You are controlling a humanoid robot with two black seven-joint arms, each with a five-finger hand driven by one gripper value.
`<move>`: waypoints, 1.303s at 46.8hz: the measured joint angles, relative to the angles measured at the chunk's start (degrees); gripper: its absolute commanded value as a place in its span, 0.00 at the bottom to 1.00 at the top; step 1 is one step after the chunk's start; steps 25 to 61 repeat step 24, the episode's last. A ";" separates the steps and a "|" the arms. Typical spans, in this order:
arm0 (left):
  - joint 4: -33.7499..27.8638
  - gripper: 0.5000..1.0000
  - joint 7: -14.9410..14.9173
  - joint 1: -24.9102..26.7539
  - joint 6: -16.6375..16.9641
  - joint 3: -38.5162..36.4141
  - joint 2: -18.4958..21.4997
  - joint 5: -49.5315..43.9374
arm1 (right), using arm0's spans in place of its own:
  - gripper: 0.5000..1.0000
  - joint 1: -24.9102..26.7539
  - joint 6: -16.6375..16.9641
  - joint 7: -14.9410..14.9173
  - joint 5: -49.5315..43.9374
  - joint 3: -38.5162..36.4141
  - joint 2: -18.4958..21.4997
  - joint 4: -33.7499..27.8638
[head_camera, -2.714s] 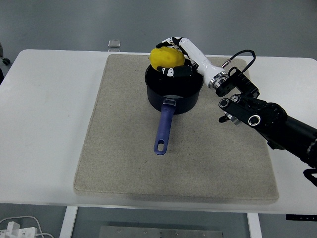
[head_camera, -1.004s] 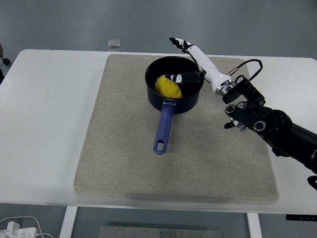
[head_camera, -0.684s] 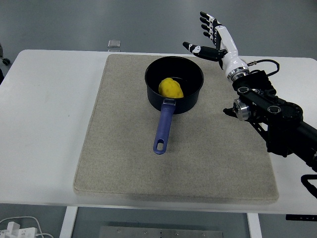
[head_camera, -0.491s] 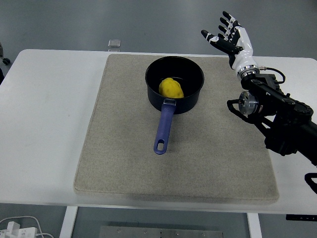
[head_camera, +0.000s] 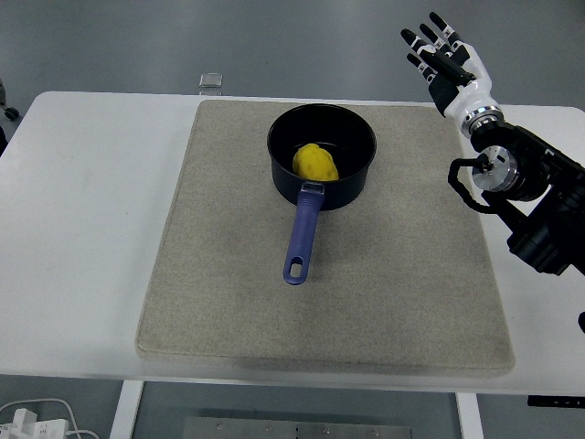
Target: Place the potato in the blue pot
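The yellow potato (head_camera: 314,163) lies inside the dark blue pot (head_camera: 352,183), which stands on the beige mat toward the back, its blue handle (head_camera: 301,240) pointing at me. My right hand (head_camera: 445,58) is raised beyond the table's far right corner, well clear of the pot, with its white and black fingers spread and holding nothing. The black right arm (head_camera: 535,201) enters from the right edge. No left arm shows.
A beige mat (head_camera: 228,302) covers the middle of the white table (head_camera: 82,229). A small clear box (head_camera: 211,81) sits at the table's far edge, left of the pot. White cables (head_camera: 37,416) lie on the floor at the bottom left.
The right hand let the potato drop into the pot, then pulled back up and to the right with its fingers spreading. The potato settled on the pot's floor.
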State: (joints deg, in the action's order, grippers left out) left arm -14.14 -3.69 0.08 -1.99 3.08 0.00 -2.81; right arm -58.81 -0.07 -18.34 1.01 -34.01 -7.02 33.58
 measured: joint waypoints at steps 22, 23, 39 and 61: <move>0.00 0.98 0.01 -0.02 0.01 0.00 0.00 0.00 | 0.84 1.45 -0.22 -0.38 -0.39 -0.21 0.03 -0.40; 0.00 0.99 0.01 -0.01 0.01 0.00 0.00 0.00 | 0.85 1.52 -0.25 -0.39 -0.43 -0.20 0.02 -0.42; -0.03 0.99 0.01 -0.01 0.01 -0.01 0.00 0.00 | 0.85 1.60 -0.30 -0.42 -0.45 -0.19 0.01 -0.44; -0.03 0.99 0.01 -0.01 0.01 -0.01 0.00 0.00 | 0.85 1.60 -0.30 -0.42 -0.45 -0.19 0.01 -0.44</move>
